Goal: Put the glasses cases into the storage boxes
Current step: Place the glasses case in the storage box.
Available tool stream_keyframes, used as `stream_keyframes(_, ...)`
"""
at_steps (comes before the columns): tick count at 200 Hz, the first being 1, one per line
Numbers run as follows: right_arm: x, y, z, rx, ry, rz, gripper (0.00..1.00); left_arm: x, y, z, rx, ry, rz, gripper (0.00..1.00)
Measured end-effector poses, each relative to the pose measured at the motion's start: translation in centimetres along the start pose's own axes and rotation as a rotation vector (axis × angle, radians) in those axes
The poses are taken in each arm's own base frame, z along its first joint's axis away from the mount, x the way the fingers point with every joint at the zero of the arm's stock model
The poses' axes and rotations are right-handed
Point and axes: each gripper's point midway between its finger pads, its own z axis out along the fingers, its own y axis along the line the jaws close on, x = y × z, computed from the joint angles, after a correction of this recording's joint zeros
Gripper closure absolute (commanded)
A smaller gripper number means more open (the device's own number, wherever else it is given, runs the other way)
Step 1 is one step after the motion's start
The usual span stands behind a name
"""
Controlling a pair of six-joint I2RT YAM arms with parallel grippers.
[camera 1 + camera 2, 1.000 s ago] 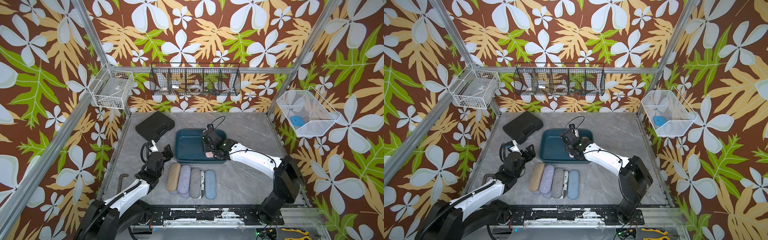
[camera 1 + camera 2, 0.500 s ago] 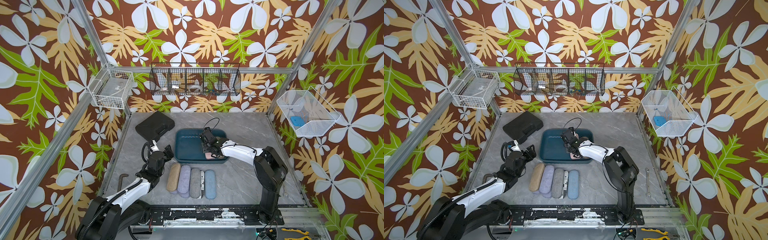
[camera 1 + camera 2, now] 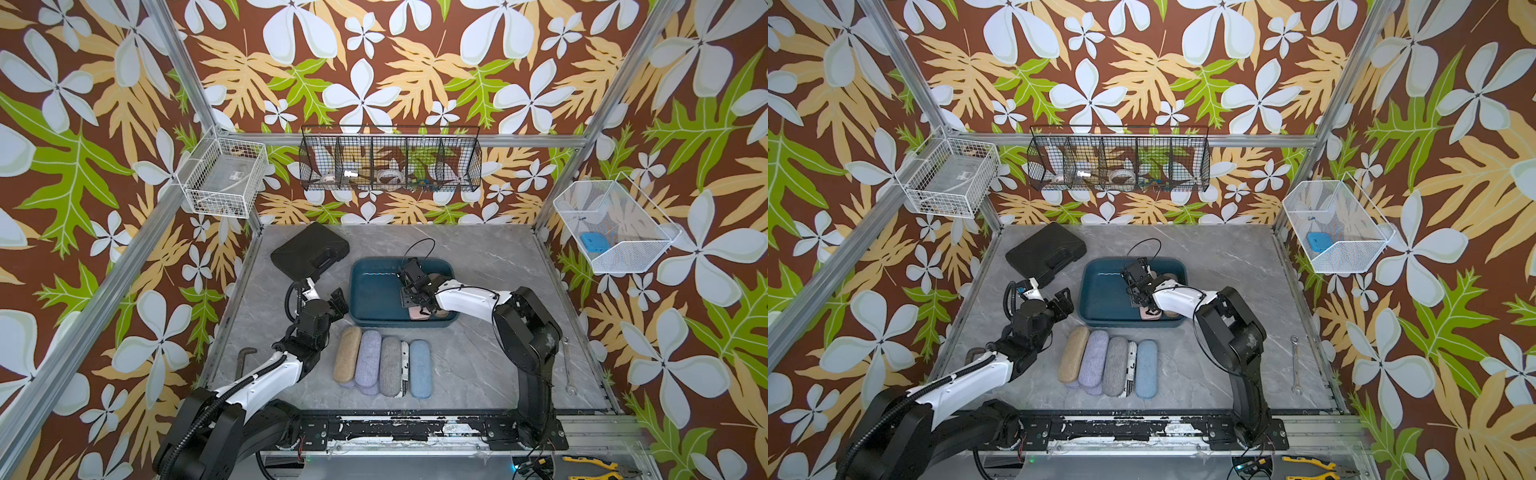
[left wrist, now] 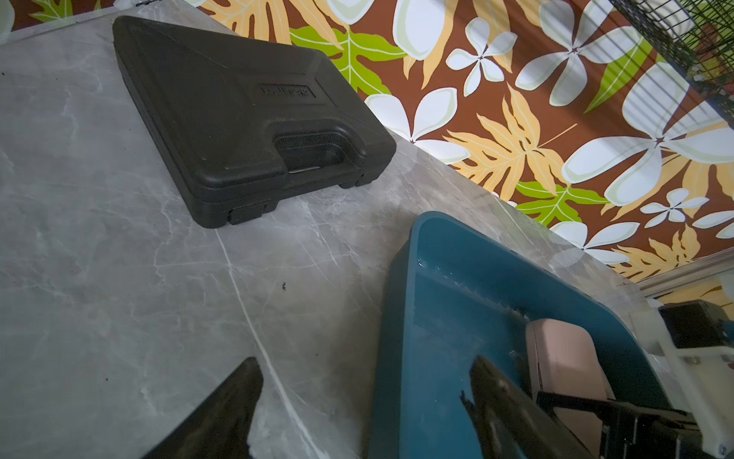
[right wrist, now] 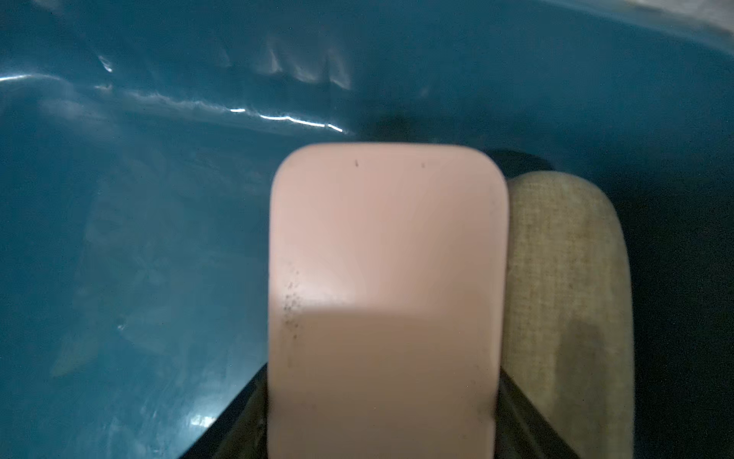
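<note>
R elbow point(image 3: 524, 328) has folded in toward the teal tub point(image 3: 374, 291); right gripper point(image 5: 383, 381) low inside, jaws flanking the pink case point(image 5: 385, 258) beside a tan case point(image 5: 564, 278) — clamped or freed, can't tell; left gripper point(image 4: 365, 365) gapes empty. Risk: lifting w/ a pad dragging — case tips.

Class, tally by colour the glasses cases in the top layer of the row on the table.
Tan case: 1
Lavender case: 1
Grey case: 1
Newspaper-print case: 1
Light blue case: 1
Total: 5
Lavender peeking from underneath is not counted.
</note>
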Motion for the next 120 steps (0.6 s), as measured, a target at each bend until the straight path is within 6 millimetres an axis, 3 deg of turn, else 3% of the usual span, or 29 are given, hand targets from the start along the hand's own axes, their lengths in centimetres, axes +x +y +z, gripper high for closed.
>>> stream_keyframes(73, -0.2, -0.5, 0.3, 0.029, -0.007, 0.005, 0.25, 0.2, 0.1, 0.1, -0.005, 0.006, 0.004, 0.16)
stream_keyframes(120, -2.3, -1.2, -2.0, 0.04, -0.072, 0.027, 0.23, 0.2, 0.1, -0.1, -0.002, 0.011, 0.007, 0.17)
